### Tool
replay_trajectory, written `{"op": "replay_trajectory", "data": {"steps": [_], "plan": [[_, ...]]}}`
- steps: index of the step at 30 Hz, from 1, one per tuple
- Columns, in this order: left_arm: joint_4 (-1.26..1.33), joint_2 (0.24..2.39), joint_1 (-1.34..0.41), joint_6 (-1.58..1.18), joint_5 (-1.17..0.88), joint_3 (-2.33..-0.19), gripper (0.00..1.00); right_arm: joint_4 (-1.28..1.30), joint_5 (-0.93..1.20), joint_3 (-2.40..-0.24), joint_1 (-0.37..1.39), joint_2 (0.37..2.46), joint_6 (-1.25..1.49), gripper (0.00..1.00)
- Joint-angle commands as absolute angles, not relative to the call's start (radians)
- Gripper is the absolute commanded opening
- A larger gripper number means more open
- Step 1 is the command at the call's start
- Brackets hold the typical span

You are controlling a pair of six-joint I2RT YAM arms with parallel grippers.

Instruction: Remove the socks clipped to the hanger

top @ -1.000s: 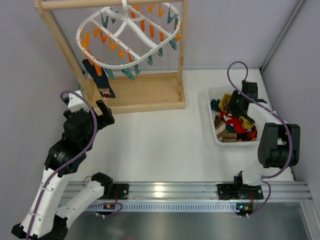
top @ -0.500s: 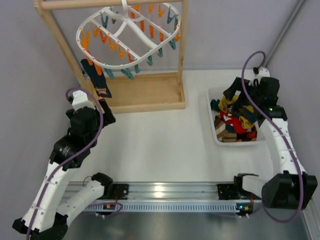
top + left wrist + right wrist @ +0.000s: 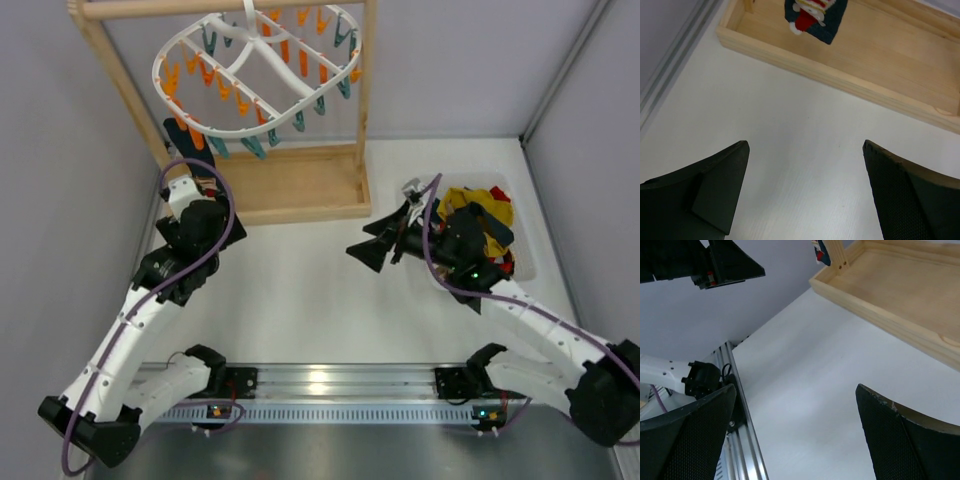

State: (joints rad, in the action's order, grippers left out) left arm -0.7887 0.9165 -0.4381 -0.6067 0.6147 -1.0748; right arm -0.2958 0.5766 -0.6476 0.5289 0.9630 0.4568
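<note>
Socks (image 3: 487, 215) mostly piled in bin (image 3: 527, 258) at table's (image 3: 320, 280) right edge | one navy sock (image 3: 815, 17) left clipped at hanger's (image 3: 158, 72) left rim | left gripper (image 3: 805, 145) and right gripper (image 3: 796, 387) spread, empty

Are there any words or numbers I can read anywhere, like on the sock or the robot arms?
None: no view shows readable text.
The dark sock bears only a red and white picture, no letters.
Any marks on the left arm and right arm are too small to read.
</note>
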Motion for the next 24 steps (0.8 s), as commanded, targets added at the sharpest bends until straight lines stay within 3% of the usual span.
{"op": "replay_trajectory", "data": {"steps": [1,8,13,24], "plan": [[-0.816,0.855,-0.434,-0.595,0.765,-1.1,0.99,-0.59,0.391,-0.658,0.647,1.096,0.428,0.99],[-0.845,0.752,-0.43,-0.459,0.793,-1.15,0.99,-0.764,0.267,-1.016,0.825,1.576,0.385,1.0],[-0.838,0.603,-0.43,-0.437,0.94,-1.132,0.99,-0.802,0.215,-1.316,0.859,1.941,0.383,0.99],[-0.83,0.465,-0.445,-0.5,0.954,-1.069,0.99,-0.58,0.268,-2.251,0.894,2.615,0.342,0.96]]}}
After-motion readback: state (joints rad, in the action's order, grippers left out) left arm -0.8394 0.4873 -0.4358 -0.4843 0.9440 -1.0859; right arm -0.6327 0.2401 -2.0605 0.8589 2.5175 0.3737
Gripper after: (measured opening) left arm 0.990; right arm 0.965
